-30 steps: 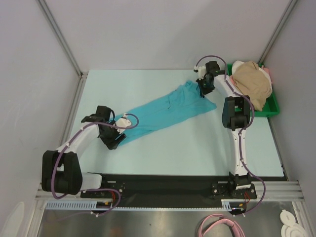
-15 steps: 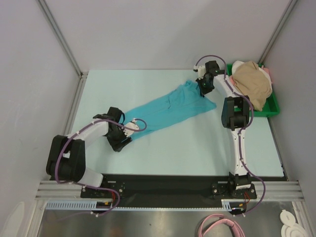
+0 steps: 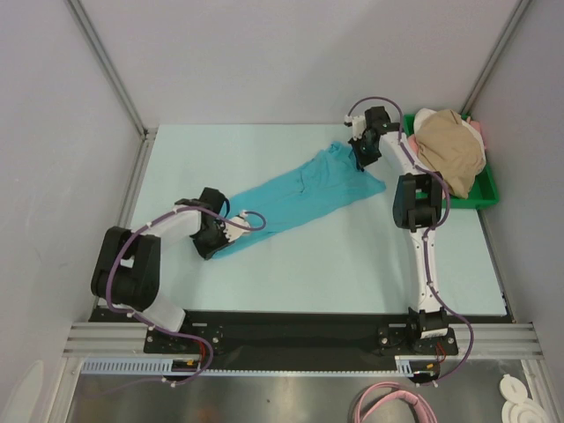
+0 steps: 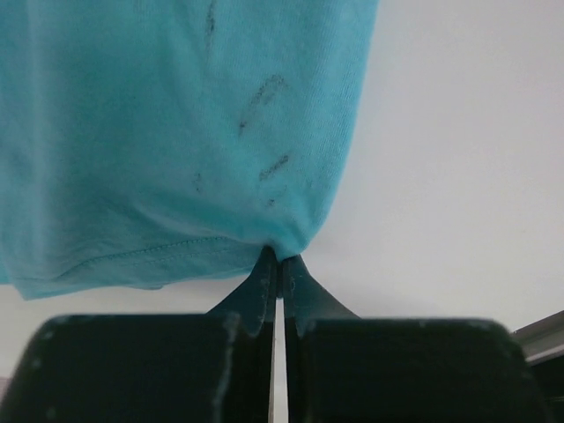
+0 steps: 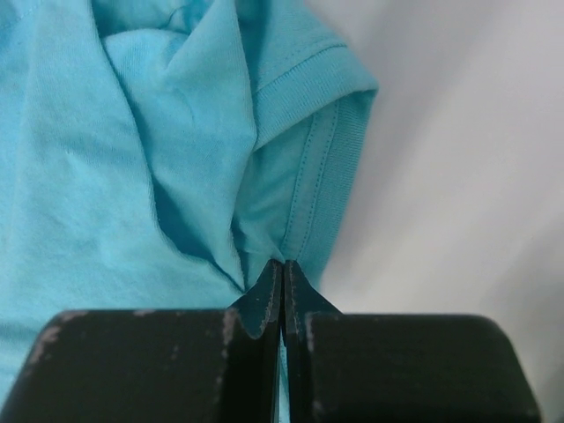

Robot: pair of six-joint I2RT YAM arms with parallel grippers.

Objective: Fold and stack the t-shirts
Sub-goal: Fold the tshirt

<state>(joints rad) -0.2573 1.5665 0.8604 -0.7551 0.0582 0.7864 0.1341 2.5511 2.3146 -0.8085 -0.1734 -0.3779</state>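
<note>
A teal t-shirt [image 3: 295, 198] lies stretched in a long diagonal band across the pale table. My left gripper [image 3: 222, 236] is at its near-left end, shut on the hem [image 4: 280, 251]. At the far-right end my right gripper [image 3: 359, 159] is shut on the ribbed collar edge [image 5: 284, 263] of the teal t-shirt [image 5: 132, 159]. A tan t-shirt [image 3: 451, 150] lies heaped in the green tray [image 3: 486, 192], with pink and white cloth [image 3: 476, 129] showing beneath it.
The green tray stands at the back right corner, close to the right arm's elbow [image 3: 421, 201]. Grey walls close the table in on the left, back and right. A pink cable coil [image 3: 397, 404] lies below the front rail.
My left gripper moved right onto the shirt's near end and closed on the hem. The right gripper stayed shut on the collar end.
</note>
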